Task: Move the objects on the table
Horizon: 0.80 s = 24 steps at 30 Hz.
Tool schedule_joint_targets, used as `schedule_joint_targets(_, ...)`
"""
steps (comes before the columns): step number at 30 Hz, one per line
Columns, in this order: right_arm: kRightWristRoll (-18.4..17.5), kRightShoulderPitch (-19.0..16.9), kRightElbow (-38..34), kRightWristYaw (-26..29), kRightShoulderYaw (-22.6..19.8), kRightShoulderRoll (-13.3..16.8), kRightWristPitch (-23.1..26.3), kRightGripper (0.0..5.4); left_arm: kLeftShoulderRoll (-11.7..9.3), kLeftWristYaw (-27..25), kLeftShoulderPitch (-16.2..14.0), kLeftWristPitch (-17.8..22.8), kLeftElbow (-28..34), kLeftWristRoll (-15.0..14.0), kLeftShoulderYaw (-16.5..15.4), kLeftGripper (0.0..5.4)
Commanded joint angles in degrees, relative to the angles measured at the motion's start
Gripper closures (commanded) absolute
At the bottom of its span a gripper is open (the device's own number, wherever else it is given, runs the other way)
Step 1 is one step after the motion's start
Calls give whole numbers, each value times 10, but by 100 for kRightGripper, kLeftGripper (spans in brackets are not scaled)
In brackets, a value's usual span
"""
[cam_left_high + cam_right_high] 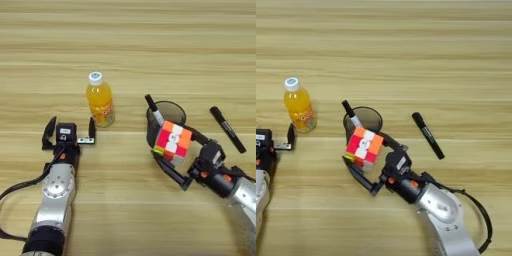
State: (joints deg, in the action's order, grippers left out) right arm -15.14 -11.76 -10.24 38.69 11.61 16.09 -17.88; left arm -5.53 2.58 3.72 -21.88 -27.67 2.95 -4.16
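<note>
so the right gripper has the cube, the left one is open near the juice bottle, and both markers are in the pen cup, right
Not quite: only one marker stands in the pen cup. The other marker lies flat on the table to the cup's right, as the left eye view shows. The rest holds: the right gripper grips the cube, and the left gripper is open beside the juice bottle.
</note>
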Motion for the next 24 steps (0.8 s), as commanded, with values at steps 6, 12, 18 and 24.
schedule_joint_targets(6,-82,-1,-20,-21,-103,21,26,120,1,1,6,-6,-8,1,2,0)
schedule_joint_targets(12,-79,22,14,-65,-162,13,30,120,0,1,5,-7,-8,1,1,0)
schedule_joint_targets(18,7,103,152,-223,-240,-4,18,120,-1,1,6,-8,-8,2,0,0)
schedule_joint_targets(24,67,155,276,-293,-253,-7,-8,121,-1,1,5,-9,-7,2,1,0)
